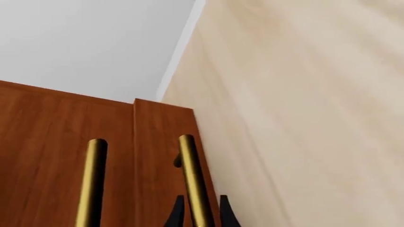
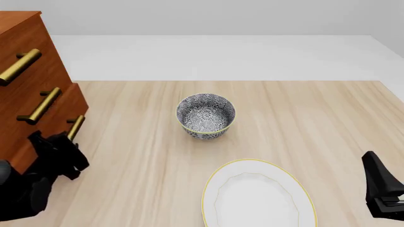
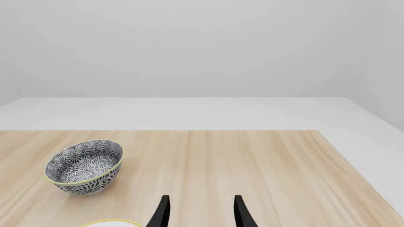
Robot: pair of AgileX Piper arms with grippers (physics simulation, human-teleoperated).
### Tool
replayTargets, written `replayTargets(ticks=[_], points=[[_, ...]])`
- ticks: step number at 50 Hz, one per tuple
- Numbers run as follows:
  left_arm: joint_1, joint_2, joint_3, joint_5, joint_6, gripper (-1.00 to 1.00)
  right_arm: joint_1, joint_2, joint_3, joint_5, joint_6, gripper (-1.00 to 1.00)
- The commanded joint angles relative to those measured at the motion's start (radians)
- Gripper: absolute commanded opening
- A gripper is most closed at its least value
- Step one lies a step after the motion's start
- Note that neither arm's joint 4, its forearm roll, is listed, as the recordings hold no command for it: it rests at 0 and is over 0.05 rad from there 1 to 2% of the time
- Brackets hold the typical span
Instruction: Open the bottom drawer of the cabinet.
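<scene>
Straddling the brass handle (image 1: pixel 194 182) of the bottom drawer (image 2: pixel 74 106), the left gripper (image 1: pixel 200 212) is seen with a finger on each side of the bar. The right gripper (image 3: pixel 198 213) is held open over the table (image 2: pixel 315 118). Farther off, the cabinet (image 2: pixel 22 80) is set at the table's left edge.

Reddish-brown cabinet (image 2: pixel 25 56) stood upright at the table's far-left edge, its bottom drawer (image 2: pixel 60 118) with brass bar handle protruding slightly forward of the two above.
</scene>
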Motion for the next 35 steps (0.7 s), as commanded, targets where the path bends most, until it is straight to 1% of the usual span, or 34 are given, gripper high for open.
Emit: replayTargets(ticks=[1, 7, 24, 33, 35], points=[[-0.073, 0.030, 0.003, 0.000, 0.016, -1.00, 0.000, 0.000, 0.000, 0.000, 0.000, 1.00], [-0.104, 0.033, 0.001, 0.000, 0.006, -1.00, 0.000, 0.000, 0.000, 0.000, 0.000, 1.00], [-0.247, 0.052, -0.009, 0.000, -0.022, -1.00, 0.000, 0.000, 0.000, 0.000, 0.000, 1.00], [-0.286, 0.061, -0.015, 0.000, -0.030, -1.00, 0.000, 0.000, 0.000, 0.000, 0.000, 1.00], [-0.287, 0.083, -0.034, 0.000, -0.031, -1.00, 0.000, 0.000, 0.000, 0.000, 0.000, 1.00]])
